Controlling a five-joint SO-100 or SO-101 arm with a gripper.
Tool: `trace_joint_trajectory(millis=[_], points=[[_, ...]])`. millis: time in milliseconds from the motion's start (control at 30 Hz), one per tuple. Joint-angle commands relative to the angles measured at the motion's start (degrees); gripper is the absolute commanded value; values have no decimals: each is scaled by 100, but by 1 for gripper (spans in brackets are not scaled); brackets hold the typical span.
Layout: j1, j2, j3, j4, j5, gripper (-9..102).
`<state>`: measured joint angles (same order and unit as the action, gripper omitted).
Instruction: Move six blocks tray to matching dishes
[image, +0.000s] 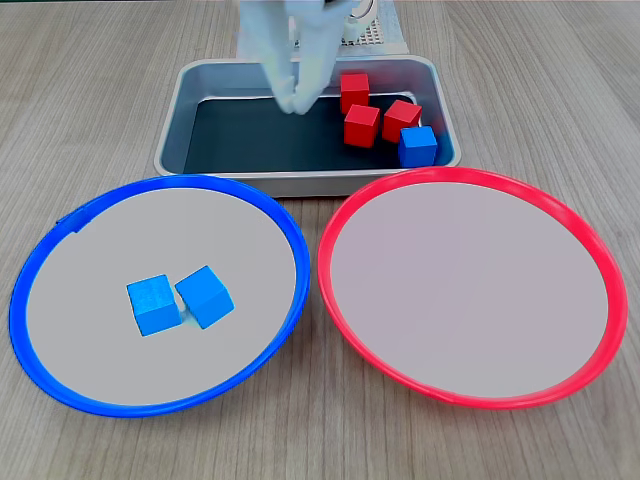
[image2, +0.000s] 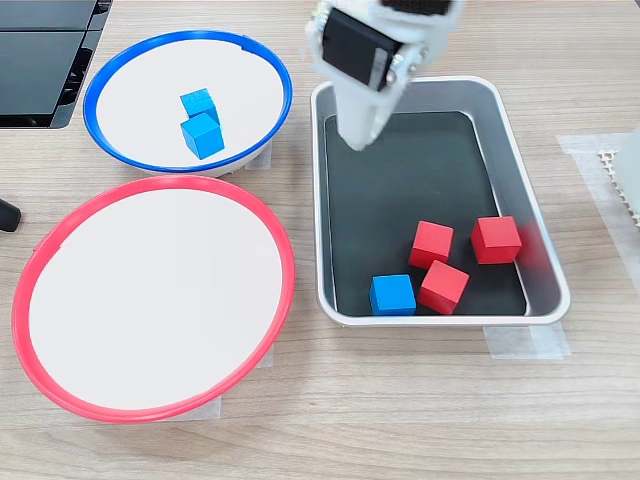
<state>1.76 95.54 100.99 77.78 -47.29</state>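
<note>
The silver tray (image: 180, 110) (image2: 545, 265) holds three red blocks (image: 361, 126) (image2: 431, 243) and one blue block (image: 417, 146) (image2: 392, 294), all bunched at one end. My white gripper (image: 295, 102) (image2: 360, 138) hangs over the tray's other, bare end, fingertips together and nothing between them. It is well apart from the blocks. Two blue blocks (image: 153, 304) (image2: 202, 135) lie side by side in the blue-rimmed dish (image: 60, 380) (image2: 120, 70). Nothing lies in the red-rimmed dish (image: 470, 290) (image2: 150, 290).
The two dishes sit rim to rim just beside the tray on a wooden table. A black device (image2: 40, 60) lies at the far left corner in a fixed view. A white perforated part (image2: 625, 180) shows at the right edge, and tape strips (image2: 525, 342) hold the tray.
</note>
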Motion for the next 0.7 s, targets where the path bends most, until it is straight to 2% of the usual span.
trace_joint_trajectory(millis=[0, 167, 267, 367, 500, 667], points=[[-580, 659, 439, -79, 2241, 0], [-967, 835, 659, -53, 4746, 0], [-817, 756, 809, -62, 5774, 0], [-642, 738, 1187, 0, 5897, 2], [-439, 721, 1626, -18, 6029, 17], [-554, 721, 1749, 26, 6187, 22]])
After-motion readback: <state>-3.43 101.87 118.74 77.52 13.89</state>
